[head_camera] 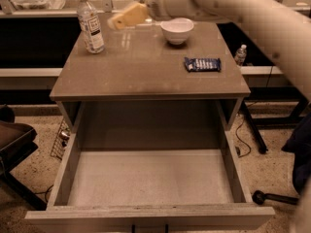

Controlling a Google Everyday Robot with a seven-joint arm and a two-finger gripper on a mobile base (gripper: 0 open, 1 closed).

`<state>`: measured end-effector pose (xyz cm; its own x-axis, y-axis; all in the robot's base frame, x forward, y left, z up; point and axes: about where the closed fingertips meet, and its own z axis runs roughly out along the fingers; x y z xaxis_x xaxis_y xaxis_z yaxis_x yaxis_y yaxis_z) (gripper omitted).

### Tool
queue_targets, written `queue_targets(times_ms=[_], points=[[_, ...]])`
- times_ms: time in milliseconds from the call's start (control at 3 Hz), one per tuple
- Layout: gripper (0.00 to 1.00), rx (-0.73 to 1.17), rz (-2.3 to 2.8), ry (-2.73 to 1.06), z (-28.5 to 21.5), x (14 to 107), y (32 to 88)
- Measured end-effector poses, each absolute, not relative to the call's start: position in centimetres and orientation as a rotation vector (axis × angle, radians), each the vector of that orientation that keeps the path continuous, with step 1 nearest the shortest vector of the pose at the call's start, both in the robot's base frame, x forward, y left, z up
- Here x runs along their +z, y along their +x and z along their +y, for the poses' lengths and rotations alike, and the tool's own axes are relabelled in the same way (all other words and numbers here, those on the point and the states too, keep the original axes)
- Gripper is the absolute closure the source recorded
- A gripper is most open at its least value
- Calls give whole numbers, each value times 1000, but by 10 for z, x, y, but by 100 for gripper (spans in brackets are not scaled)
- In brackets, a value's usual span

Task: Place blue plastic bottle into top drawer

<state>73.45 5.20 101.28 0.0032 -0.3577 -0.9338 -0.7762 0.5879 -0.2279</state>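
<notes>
The blue plastic bottle (pixel 91 22) stands upright at the back left corner of the table top; it is clear with a white cap and a label band. The top drawer (pixel 146 178) is pulled out wide below the table top, and its pale bottom is bare. My gripper (pixel 119 20) hangs above the back of the table, just right of the bottle and a little apart from it, with the arm reaching in from the upper right.
A white bowl (pixel 177 30) sits at the back centre-right of the table (pixel 146 76). A blue snack wrapper (pixel 202 64) lies at the right. A tiny bottle (pixel 240 55) stands behind the table's right edge. A dark chair (pixel 12 140) is at the left.
</notes>
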Motion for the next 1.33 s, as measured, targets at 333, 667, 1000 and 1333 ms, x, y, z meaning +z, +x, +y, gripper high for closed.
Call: queue_targets(times_ms=[333,667,1000,1333], points=[[0,527,1588,-942,103,1001,768],[0,610,1533,-885,138,997,796],[0,617,1528,-878,139,995,801],[0,593,1543,-896,146,990,806]])
